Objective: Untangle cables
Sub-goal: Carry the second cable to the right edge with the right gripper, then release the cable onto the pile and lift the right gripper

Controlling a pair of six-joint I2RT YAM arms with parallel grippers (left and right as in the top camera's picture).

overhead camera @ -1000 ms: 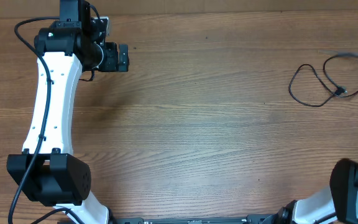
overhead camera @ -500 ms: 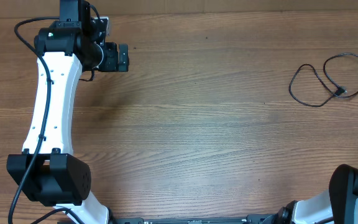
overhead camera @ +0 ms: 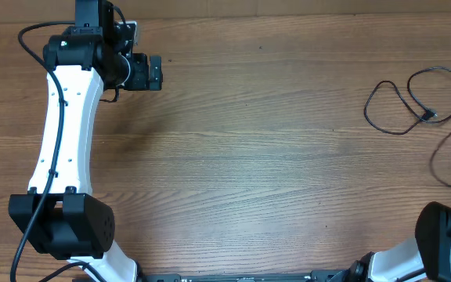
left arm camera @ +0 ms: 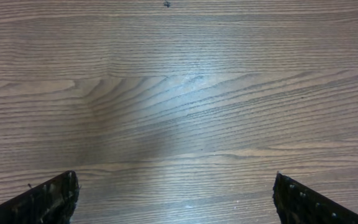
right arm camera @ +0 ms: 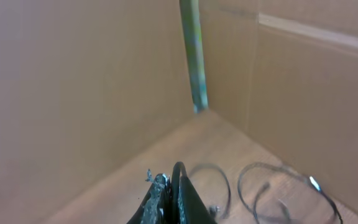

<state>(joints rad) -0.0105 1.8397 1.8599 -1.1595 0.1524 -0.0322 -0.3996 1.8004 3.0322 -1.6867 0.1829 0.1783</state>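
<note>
While the left arm [overhead camera: 65, 117] lies stretched along the left side of the table [overhead camera: 249, 172], the left gripper [left arm camera: 174, 200] sits at the far left corner, well apart from the cables [overhead camera: 410, 102]. Its wrist view shows it fully released. The two black fingertips [left arm camera: 48, 199] are spread into the bottom corners with only bare wood between them, and it's touching nothing.

The cables are all at the far right of the table. One is a loose double loop lying flat, with a small plug [overhead camera: 429, 116] inside the loop. A second cable [overhead camera: 445, 149] hangs from the right gripper just beside it on the near side, a slack curve running off the right edge of the overhead view. I can't tell whether the two touch past that edge.

Of the right arm [overhead camera: 449, 239], only a black joint and part of a white link show in the bottom right corner from overhead. In its wrist view the right gripper [right arm camera: 171, 186] is clenched tight, fingers pressed together. It points toward the corner where two cardboard walls [right arm camera: 73, 93] meet, with a greenish strip [right arm camera: 193, 56] running up that corner. Thin cable loops show just past the fingertips. The second cable is pinched between the fingers.
</note>
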